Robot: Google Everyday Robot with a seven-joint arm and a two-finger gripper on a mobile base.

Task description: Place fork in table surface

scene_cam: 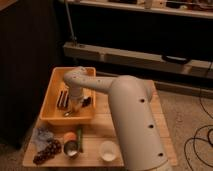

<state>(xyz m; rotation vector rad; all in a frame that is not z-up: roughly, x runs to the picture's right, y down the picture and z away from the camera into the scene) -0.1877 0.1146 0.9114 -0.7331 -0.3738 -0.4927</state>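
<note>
My arm reaches from the right down into the yellow plastic bin (pixel 50 107) at the back left of the wooden table surface (pixel 101 131). The gripper (pixel 75 103) is low inside the bin, among the utensils. A small silvery piece that looks like the fork (pixel 68 114) lies just below the gripper, near the bin's front wall. A dark striped oblong item (pixel 62 98) lies to the gripper's left. A dark-headed utensil (pixel 86 102) lies to its right. I cannot see whether anything is held.
In front of the bin on the table are a blue-grey cloth (pixel 42 134), dark grapes (pixel 46 151), an orange (pixel 69 136), a metal can (pixel 71 148) and a white cup (pixel 108 150). A dark cabinet stands at the left, and cables lie on the floor at the right.
</note>
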